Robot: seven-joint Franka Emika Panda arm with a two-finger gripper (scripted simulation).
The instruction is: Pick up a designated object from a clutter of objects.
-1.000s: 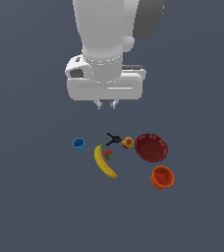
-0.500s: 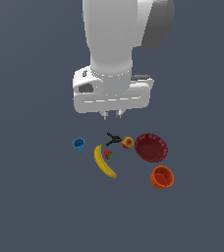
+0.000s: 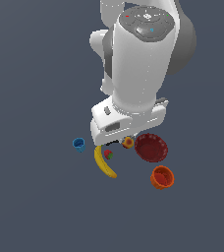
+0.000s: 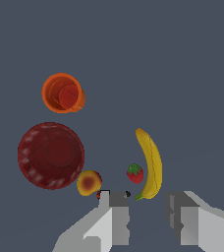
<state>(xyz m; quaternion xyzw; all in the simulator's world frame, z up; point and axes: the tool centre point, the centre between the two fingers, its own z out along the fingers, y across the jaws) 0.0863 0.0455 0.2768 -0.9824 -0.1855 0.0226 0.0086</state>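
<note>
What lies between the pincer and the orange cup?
In the wrist view, the red-yellow fruit and dark-red bowl lie between the pincer and the orange cup.

Smooth plastic-looking orange cup [image 3: 162, 177], ridged dark-red bowl [image 3: 151, 147], matt grey floor [image 3: 35, 197].

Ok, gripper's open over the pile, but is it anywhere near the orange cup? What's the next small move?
Probably a sideways shift toward the orange cup before any descent. In the wrist view the open gripper sits over the banana end and the strawberry, while the cup lies beyond the dark-red bowl, apart from it. Descending here would likely meet the wrong items.
</note>
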